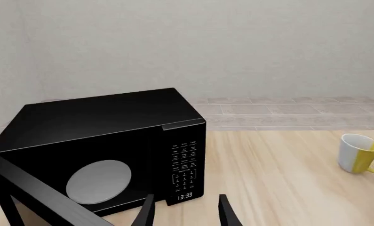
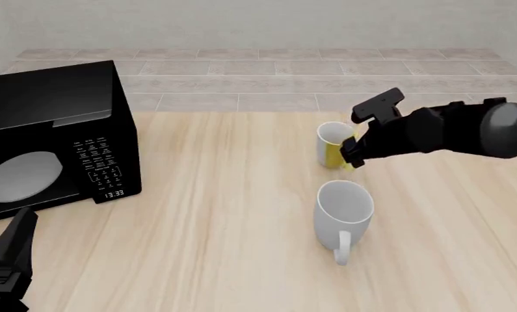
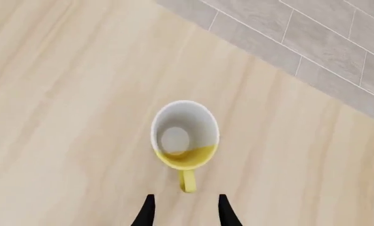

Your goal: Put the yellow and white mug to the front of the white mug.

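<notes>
The yellow and white mug (image 3: 184,142) stands upright and empty toward the worktop's (image 2: 224,195) far edge, behind the empty white mug (image 2: 344,209). Right jaws (image 3: 184,211) hover apart above its handle; left jaws (image 1: 185,212) apart.

A simulated kitchen-like setting, rendered by computer rather than photographed. A boxy black microwave oven (image 2: 54,140) with a round grey turntable, keypad and lit clock stands at the far left edge of a pale wood-grain table (image 2: 206,221). Beyond the table's far edge lie grey floor tiles (image 2: 267,65) and a plain pale wall (image 2: 267,23).
</notes>
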Robot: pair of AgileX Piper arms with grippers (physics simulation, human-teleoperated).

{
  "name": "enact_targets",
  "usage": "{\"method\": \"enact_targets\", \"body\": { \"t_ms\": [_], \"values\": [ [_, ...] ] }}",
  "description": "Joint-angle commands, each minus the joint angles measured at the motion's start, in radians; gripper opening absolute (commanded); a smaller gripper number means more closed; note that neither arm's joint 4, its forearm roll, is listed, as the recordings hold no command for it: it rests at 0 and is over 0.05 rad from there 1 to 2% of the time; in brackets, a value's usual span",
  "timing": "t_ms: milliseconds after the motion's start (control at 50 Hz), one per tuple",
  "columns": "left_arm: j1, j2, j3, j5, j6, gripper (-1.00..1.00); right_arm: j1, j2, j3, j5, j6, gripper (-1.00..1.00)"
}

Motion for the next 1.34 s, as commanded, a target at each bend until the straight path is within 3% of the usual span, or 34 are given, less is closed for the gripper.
{"method": "enact_targets", "body": {
  "t_ms": [20, 780, 1340],
  "values": [
    [0.0, 0.0, 0.0, 0.0, 0.0, 1.0, 0.005, -0.076, 0.012, 0.039, -0.004, 1.0],
    [0.0, 0.0, 0.0, 0.0, 0.0, 1.0, 0.066, -0.468, 0.116, 0.209, -0.024, 1.0],
    [0.0, 0.0, 0.0, 0.0, 0.0, 1.0, 0.101, -0.748, 0.246, 0.262, -0.038, 1.0]
  ]
}}
